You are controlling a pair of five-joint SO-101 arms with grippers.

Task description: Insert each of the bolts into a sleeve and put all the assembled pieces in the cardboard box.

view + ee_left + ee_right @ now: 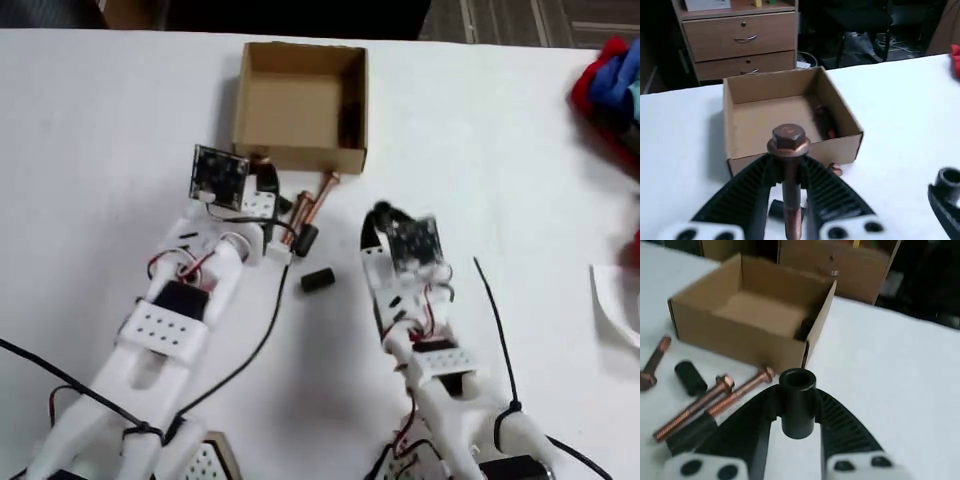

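The open cardboard box (300, 155) stands at the table's far middle, with a dark assembled piece (823, 120) inside it. My left gripper (262, 182) (787, 162) is just in front of the box, shut on a copper bolt (788, 140) whose head points up. To its right, my right gripper (380, 215) (797, 402) is shut on a black sleeve (798, 390), held upright. Two loose bolts (318, 198) (740, 390) lie side by side between the grippers. One black sleeve (317, 279) lies nearer the arm bases, and a sleeve (690, 377) lies by the bolts.
A further bolt (654, 362) lies at the edge of the right wrist view. Red and blue cloth (610, 85) sits at the table's far right, a white object (615, 305) below it. Black cables (255, 340) trail from both arms. A wooden drawer unit (740, 42) stands beyond the table.
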